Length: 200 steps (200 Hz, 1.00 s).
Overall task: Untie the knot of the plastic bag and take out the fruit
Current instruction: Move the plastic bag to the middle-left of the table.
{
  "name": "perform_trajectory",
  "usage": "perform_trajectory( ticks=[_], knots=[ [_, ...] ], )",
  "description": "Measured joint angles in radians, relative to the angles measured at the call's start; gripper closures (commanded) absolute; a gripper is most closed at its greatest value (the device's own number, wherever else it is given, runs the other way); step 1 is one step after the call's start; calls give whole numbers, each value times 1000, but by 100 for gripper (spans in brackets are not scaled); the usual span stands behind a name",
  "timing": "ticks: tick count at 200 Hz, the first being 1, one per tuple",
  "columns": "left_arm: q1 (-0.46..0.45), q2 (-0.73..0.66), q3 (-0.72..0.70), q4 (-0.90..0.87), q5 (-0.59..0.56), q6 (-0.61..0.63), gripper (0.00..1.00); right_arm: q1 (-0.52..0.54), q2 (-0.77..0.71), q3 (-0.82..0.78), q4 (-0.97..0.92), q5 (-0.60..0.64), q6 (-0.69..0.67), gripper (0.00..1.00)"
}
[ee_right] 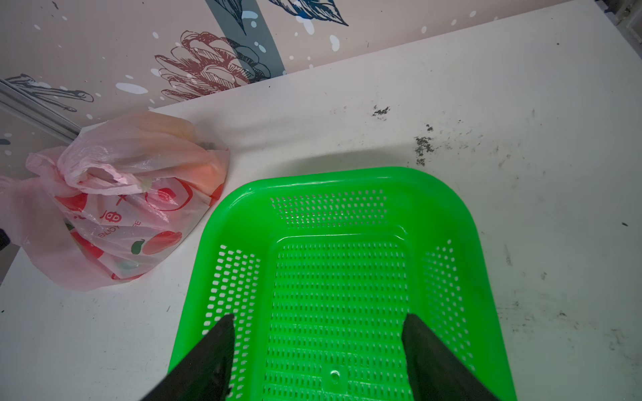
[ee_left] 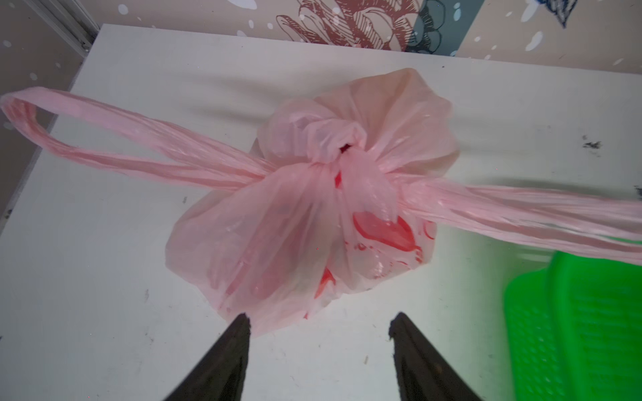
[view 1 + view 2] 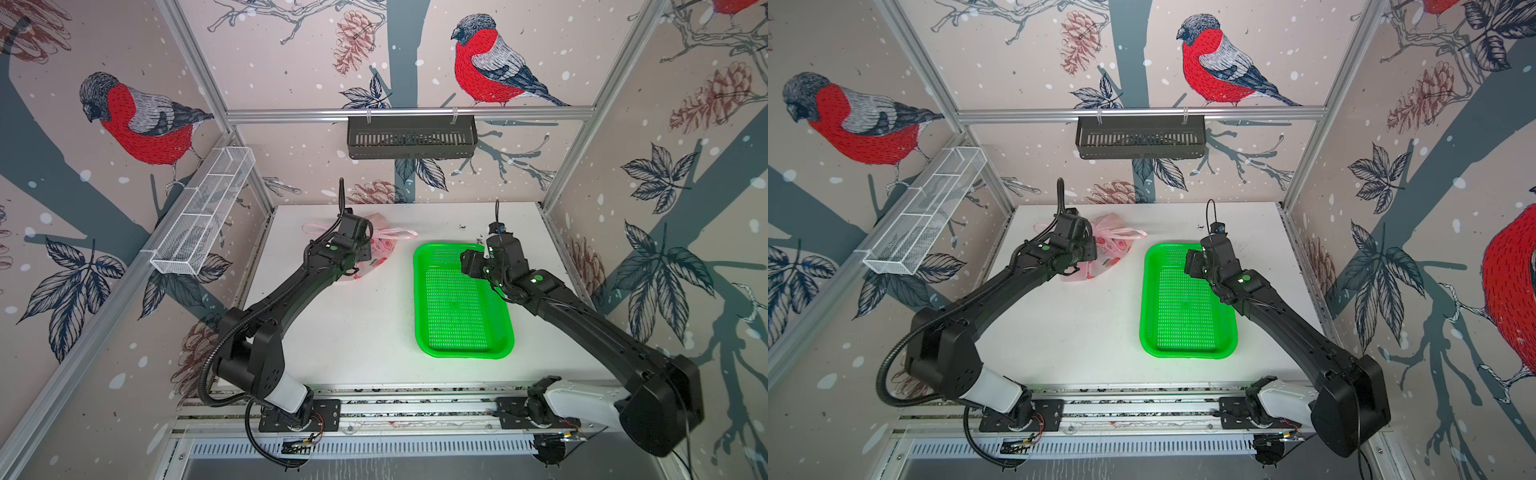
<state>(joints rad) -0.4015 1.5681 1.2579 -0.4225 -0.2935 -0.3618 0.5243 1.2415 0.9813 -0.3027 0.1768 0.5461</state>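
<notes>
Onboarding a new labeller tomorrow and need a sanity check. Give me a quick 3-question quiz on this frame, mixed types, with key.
1. True or false: the knot of the plastic bag is already undone.
2. What lies in the green basket? A) a dragon fruit B) an orange ball C) nothing
3. Which hand hangs over the basket, and how do its jaws stand?

Key:
1. False: the two handles are tied together on top of the bag.
2. C.
3. The right hand, jaws open and holding nothing. The left hand, also open, is at the bag.
</notes>
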Motion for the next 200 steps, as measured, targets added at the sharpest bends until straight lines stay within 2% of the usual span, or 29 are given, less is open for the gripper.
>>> perform_trajectory(
  ticks=[36, 64, 94, 123, 134, 147, 200],
  knots=[
    [37, 89, 39, 31, -63, 82, 31, 36, 78, 47, 12, 8, 0, 23],
    [47, 127, 39, 78, -118, 134, 36, 45, 120, 72, 16, 8, 0, 24],
    [60, 170, 39, 119, -126, 159, 51, 53, 151, 100, 13, 11, 0, 25],
    [61, 172, 24, 158, -106, 159, 83, 62, 164, 115, 12, 11, 0, 29],
    [61, 158, 2, 172, -97, 157, 90, 67, 166, 120, 13, 14, 0, 31],
    [62, 124, -36, 179, -86, 150, 94, 76, 169, 126, 13, 15, -1, 32],
    [62, -146, -299, 217, -48, 69, 97, 139, 216, 201, 13, 33, -29, 33]
  ],
)
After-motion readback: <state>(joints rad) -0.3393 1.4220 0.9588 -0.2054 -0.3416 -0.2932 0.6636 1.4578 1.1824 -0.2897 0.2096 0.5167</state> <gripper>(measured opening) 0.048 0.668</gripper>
